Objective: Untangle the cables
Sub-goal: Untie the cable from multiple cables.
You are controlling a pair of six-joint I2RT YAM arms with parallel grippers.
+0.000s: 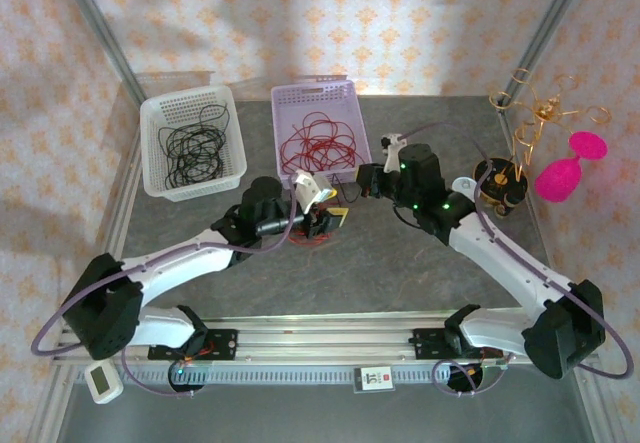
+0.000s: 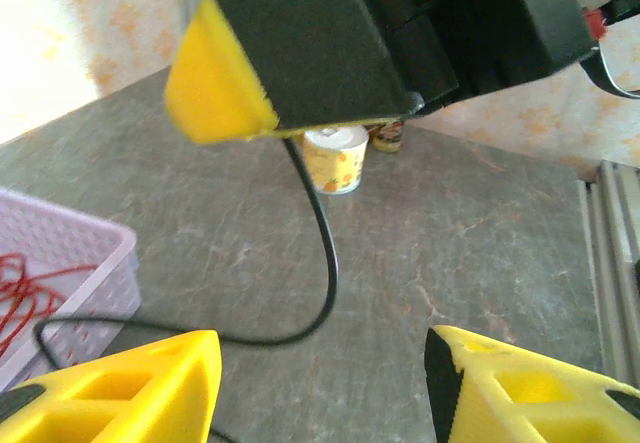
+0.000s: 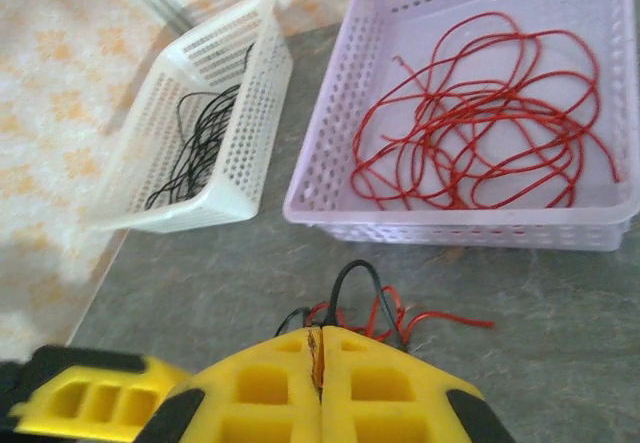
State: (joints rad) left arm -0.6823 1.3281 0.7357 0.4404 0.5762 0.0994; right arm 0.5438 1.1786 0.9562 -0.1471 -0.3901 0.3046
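Observation:
A small clump of cables (image 1: 320,227), red with one black, lies on the grey table in front of the lilac basket. In the right wrist view my right gripper (image 3: 320,338) is shut on the black cable: a black loop (image 3: 355,275) sticks out past its yellow fingertips. In the left wrist view my left gripper (image 2: 320,373) stands open high over the table with nothing between its fingers. The black cable (image 2: 328,253) curves through the air ahead of it, up to the right gripper's finger (image 2: 225,98) above. Both grippers are close together, high above the clump (image 1: 330,215).
A lilac basket (image 1: 352,93) holds loose red cables (image 3: 480,113). To its left, a white basket (image 1: 152,133) holds black cables (image 1: 192,148). At the right stand a dark cup (image 1: 500,185), a gold wire stand (image 1: 540,113) and a pink goblet (image 1: 568,171).

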